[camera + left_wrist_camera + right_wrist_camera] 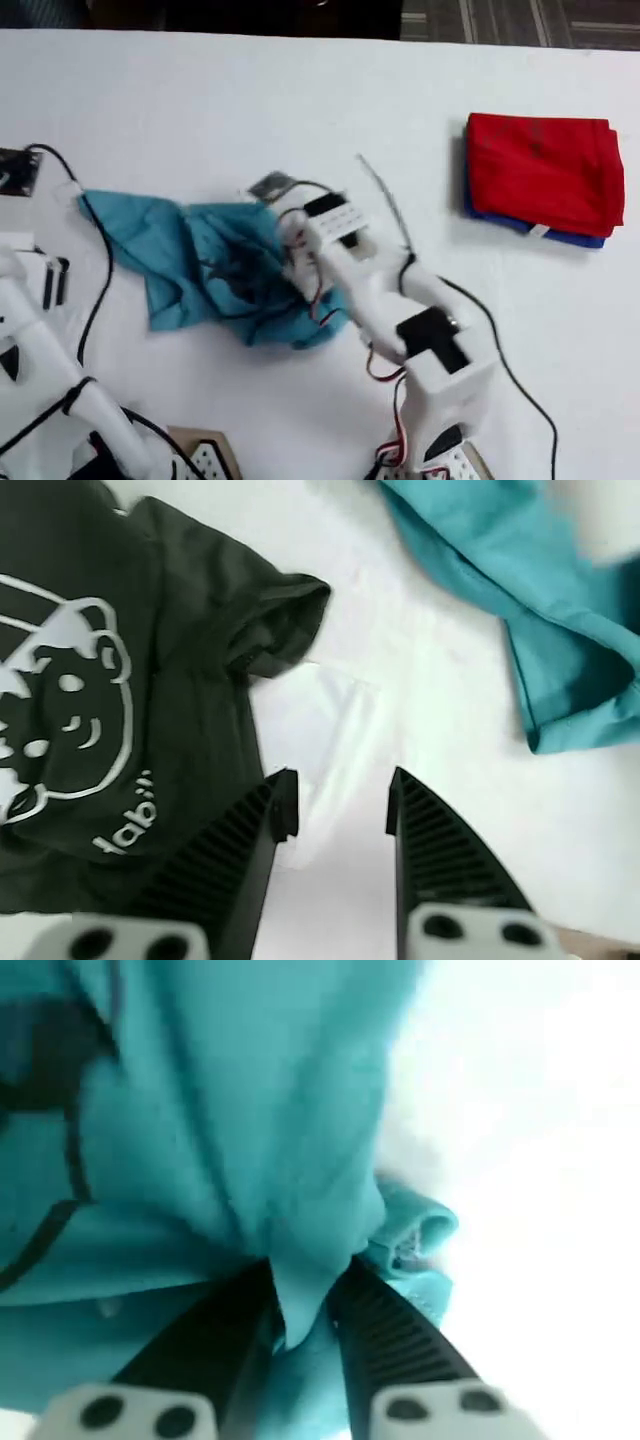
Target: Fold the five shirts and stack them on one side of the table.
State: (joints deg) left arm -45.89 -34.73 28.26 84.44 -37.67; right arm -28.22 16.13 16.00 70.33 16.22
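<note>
You are working on the teal shirt [200, 260], which is lying crumpled and bunched on the table [300, 90]. The right gripper [305, 1285] is pinching a gathered fold at that shirt's edge, jaws closed narrow on the cloth; the left gripper [342, 780] is hanging near the teal shirt with its jaws spread wide and holding nothing, just beside a black shirt [150, 630] that is lying unfolded. Well apart from the teal shirt, a red shirt [545, 175] is sitting folded on top of a blue shirt [500, 218]; two look finished, and this one is, in my judgement, only being spread out.

To do this well you are needing a flat shirt before any fold. The pinch is holding a bunch rather than a single corner or hem, so a drag is likely pulling the whole heap along. Consider letting the left gripper pin the teal shirt's opposite edge while the right is drawing the cloth taut and low, away from the black shirt, so the two are not tangling.
</note>
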